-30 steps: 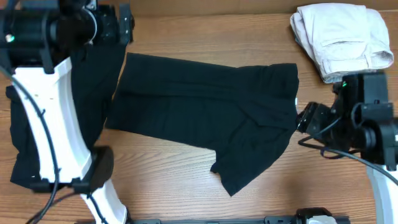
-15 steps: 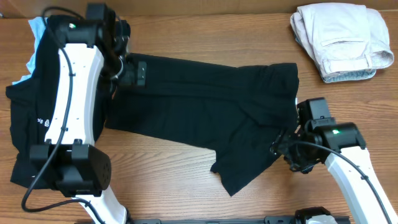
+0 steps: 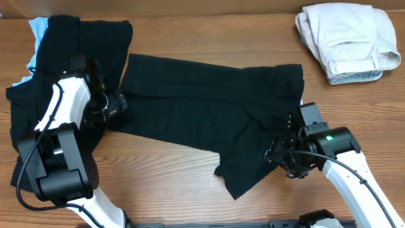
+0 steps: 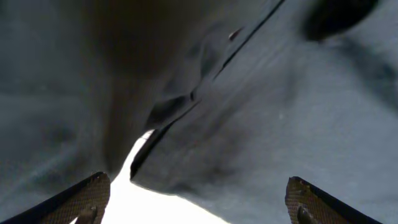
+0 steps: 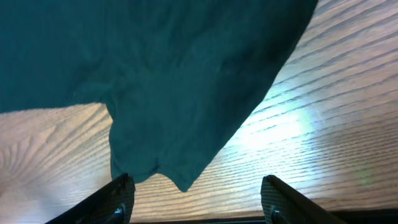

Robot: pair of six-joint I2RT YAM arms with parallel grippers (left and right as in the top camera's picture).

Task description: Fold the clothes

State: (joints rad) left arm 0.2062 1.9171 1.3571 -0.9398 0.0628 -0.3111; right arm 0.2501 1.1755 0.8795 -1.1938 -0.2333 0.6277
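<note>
A black short-sleeved T-shirt [image 3: 209,120] lies spread across the middle of the wooden table [image 3: 190,183], one corner hanging toward the front. My left gripper [image 3: 118,105] is open at the shirt's left edge. In the left wrist view [image 4: 199,208] a hemmed corner of black cloth [image 4: 249,124] lies just beyond the spread fingers. My right gripper [image 3: 280,156] is open low over the shirt's lower right part. In the right wrist view [image 5: 199,202] the shirt's edge [image 5: 174,81] reaches between the fingertips [image 5: 118,199] without being gripped.
A heap of more black clothes [image 3: 25,126] lies at the far left with a light blue piece [image 3: 37,28] under it. A folded beige garment [image 3: 348,41] sits at the back right corner. Bare wood [image 5: 323,124] shows right of the shirt.
My left arm has swung down from the back left to the shirt's left edge. My right arm has moved left and forward onto the shirt's lower right part. The shirt has not moved.
</note>
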